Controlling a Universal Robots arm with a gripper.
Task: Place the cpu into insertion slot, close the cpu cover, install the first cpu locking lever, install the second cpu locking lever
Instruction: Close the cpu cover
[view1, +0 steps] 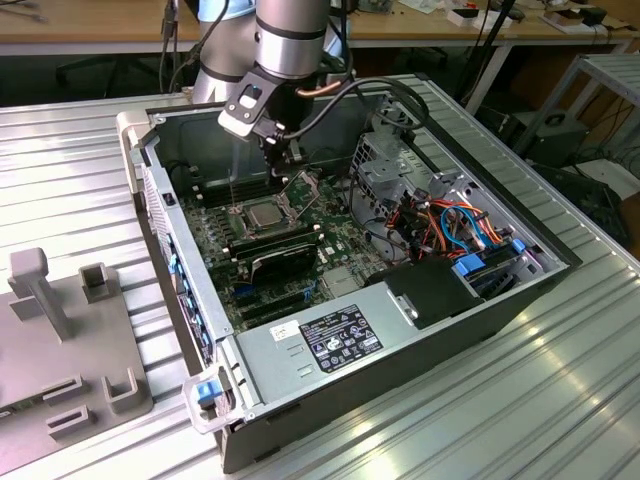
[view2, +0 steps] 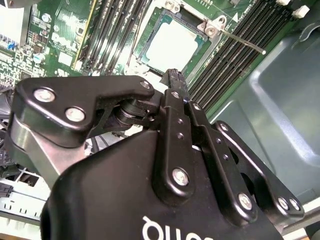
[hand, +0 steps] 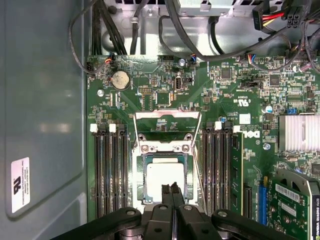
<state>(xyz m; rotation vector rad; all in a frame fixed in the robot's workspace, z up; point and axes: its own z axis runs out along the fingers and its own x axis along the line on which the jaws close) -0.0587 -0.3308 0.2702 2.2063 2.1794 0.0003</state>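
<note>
The cpu (hand: 161, 176) lies flat in the insertion slot (hand: 145, 197) on the green board, silvery face up; it also shows in the second wrist view as the cpu (view2: 172, 44) and in the exterior view as the cpu (view1: 263, 212). The cpu cover (hand: 167, 115) is swung open, tilted back from its hinge beyond the socket. A thin locking lever (view2: 242, 41) stands raised beside the socket. My gripper (hand: 173, 189) hovers just above the chip's near edge, fingers pressed together and holding nothing. The gripper (view1: 285, 158) hangs inside the open case.
Long black memory slots (hand: 111, 170) flank the socket on both sides. A black card (view1: 285, 258) and a power supply (view1: 330, 335) sit nearer the case front. Cable bundles (view1: 450, 225) and a drive cage fill the exterior view's right. Grey case walls (hand: 45, 100) surround the board.
</note>
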